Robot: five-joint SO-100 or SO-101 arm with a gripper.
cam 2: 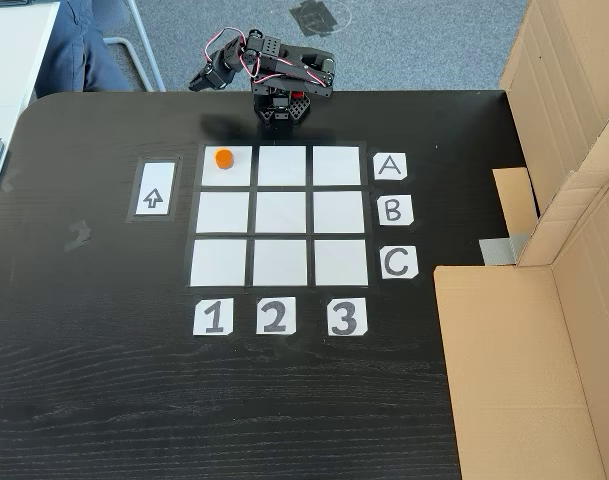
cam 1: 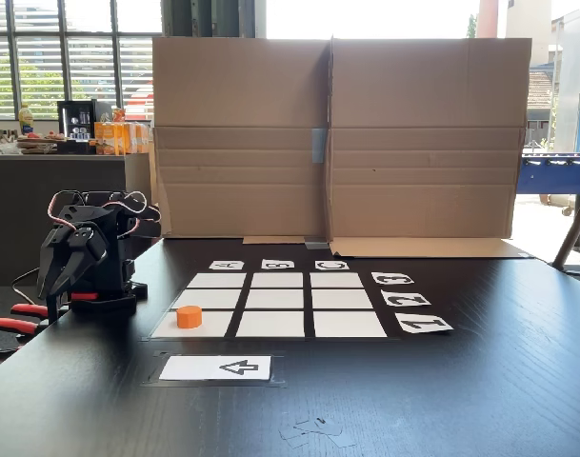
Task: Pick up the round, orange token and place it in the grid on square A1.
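Reading from the near edge of the front fixed view, we meet a white card [cam 1: 215, 367] with a black arrow, then the grid [cam 1: 275, 299], labelled A, B, C and 1, 2, 3 [cam 2: 273, 316]. We see the token [cam 1: 189, 316] on square A1 [cam 2: 227, 166] (the corner cell). Beyond, the gripper [cam 1: 61, 282] hangs empty; its jaws are shut.

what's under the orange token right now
The token sits on square A1, the grid's corner cell by A and 1. The patch of white paper directly beneath it is covered.
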